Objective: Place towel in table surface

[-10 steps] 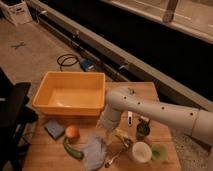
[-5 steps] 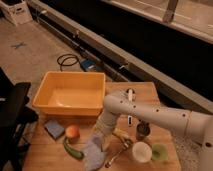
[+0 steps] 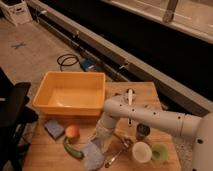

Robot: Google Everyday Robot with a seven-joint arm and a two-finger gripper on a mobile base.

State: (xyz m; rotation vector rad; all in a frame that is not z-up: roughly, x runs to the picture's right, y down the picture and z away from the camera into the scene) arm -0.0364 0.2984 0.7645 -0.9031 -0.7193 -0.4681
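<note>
The towel is a pale grey-blue cloth, crumpled on the wooden table near its front edge. My white arm reaches in from the right and bends down to it. My gripper is at the towel's upper edge, right over the cloth and seemingly touching it.
A yellow bin stands at the table's back left. A blue sponge, an orange fruit and a green pepper lie left of the towel. A metal utensil, a white cup, a green cup and a dark can are to its right.
My arm has lowered, bringing the gripper down to the towel's upper edge. The towel lies in about the same place.
</note>
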